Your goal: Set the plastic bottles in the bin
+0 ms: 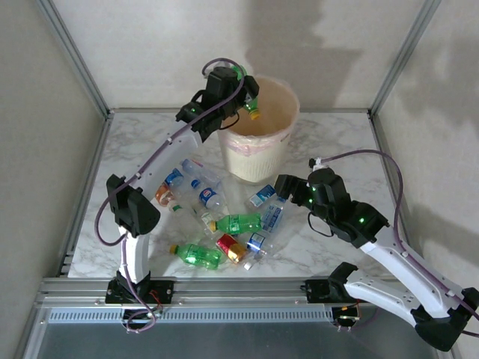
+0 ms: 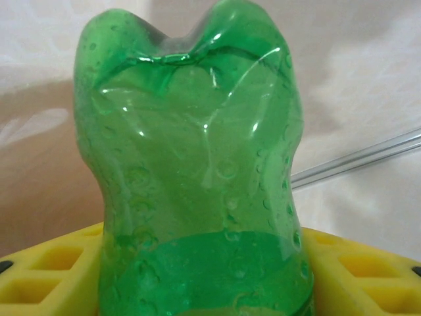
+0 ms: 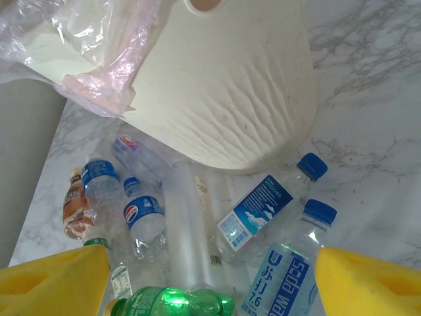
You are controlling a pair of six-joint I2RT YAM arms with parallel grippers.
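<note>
1. About ten plastic bottles lie loose on the table just beyond the arm bases. Two are green, one is red-and-gold, and most of the rest are clear with blue labels. None of these is in the bin yet.
2. The right tool hangs over the right side of that pile. Its fingers are apart and there is nothing between them. Two blue-capped bottles lie below and just ahead of it, side by side. In the right wrist view their long axes slant, with the caps toward the upper right. We judge the right arm to be the nearer one for these two.
3. Beyond the pile stands the bin, upright, with its liner bag draped over the rim. The closest clear bottles lie just beside its foot.
4. Farthest out, the left tool is clamped on a green bottle, with one yellow finger on each side of the body. The bottle's long axis runs across the fingers, with its dimpled base up and its cap down toward the bin.
5. Governing relation: the top view puts the held bottle above the bin's mouth, at the far-left rim, with the opening directly beneath it. We judge that release is the step in hand. The margin to the rim on that side looks slim, so the bottle could clip the rim as it drops. We cannot tell its height above the rim.
</note>
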